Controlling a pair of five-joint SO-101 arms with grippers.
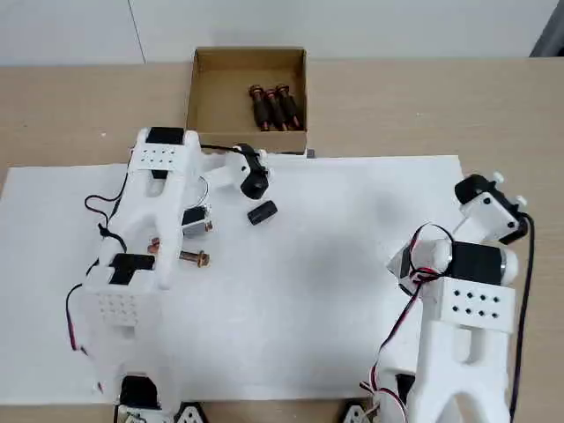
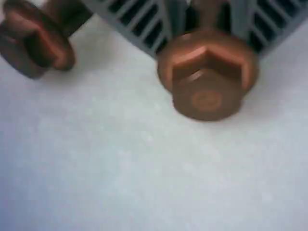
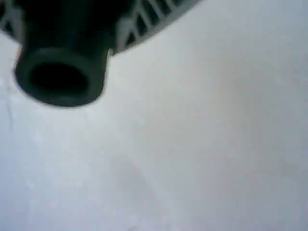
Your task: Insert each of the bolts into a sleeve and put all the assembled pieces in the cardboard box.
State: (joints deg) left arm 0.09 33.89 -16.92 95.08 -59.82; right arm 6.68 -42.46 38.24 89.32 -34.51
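My left gripper (image 2: 208, 21) is shut on a copper bolt (image 2: 207, 77), its hex head hanging just above the white paper between the ribbed grey jaws. A second bolt (image 2: 33, 41) lies close beside it. From above, two bolts (image 1: 194, 258) (image 1: 154, 247) show by the left arm. My right gripper (image 3: 62, 29) is shut on a black sleeve (image 3: 60, 77) with its open bore facing the camera, low over the paper at the right (image 1: 405, 263). Another black sleeve (image 1: 262, 212) lies loose on the paper. The cardboard box (image 1: 211, 97) holds three assembled pieces (image 1: 275, 107).
A white paper sheet (image 1: 335, 291) covers the table between the arms. The box stands at the sheet's far edge, behind the left arm's elbow (image 1: 163, 154). Red and black cables (image 1: 397, 335) hang along the right arm.
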